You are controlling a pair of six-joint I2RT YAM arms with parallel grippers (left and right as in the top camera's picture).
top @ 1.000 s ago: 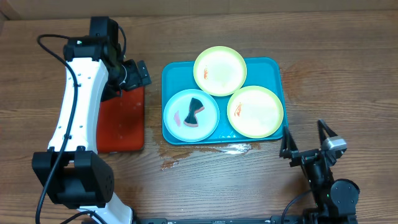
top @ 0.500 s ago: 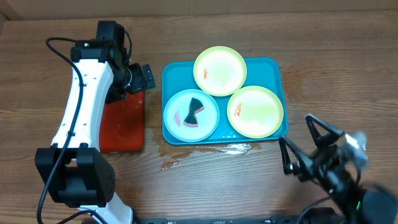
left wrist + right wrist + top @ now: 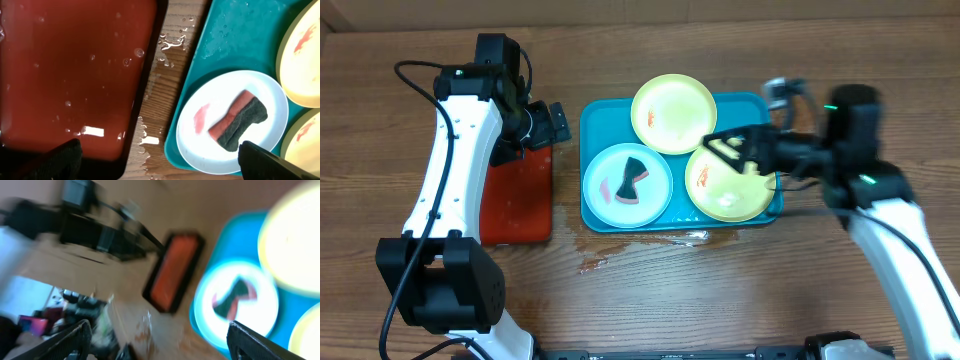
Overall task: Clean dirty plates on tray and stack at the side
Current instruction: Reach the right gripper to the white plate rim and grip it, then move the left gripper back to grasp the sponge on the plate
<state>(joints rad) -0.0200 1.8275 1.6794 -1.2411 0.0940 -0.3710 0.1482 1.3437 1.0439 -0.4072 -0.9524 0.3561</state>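
The teal tray [image 3: 602, 118] holds three plates. A pale yellow plate [image 3: 672, 112] with an orange smear lies at the back. A second yellow plate [image 3: 738, 195] with a smear lies at the right. The light blue plate [image 3: 610, 165] at the front left carries a red-and-black sponge [image 3: 635, 180] and a red smear. My right gripper [image 3: 735, 155] is open and empty above the right yellow plate; its wrist view [image 3: 160, 340] is blurred. My left gripper [image 3: 552, 125] is open and empty, between the red tray and the teal tray; its wrist view [image 3: 160, 165] shows the blue plate [image 3: 200, 145].
A narrow red tray [image 3: 518, 195] with a black rim lies left of the teal tray, wet with droplets [image 3: 75, 70]. Water puddles [image 3: 700, 238] lie on the wooden table along the teal tray's front edge.
My right arm has swung up from the table's front right edge to over the right yellow plate. The left arm has shifted slightly right. The plates have not moved.
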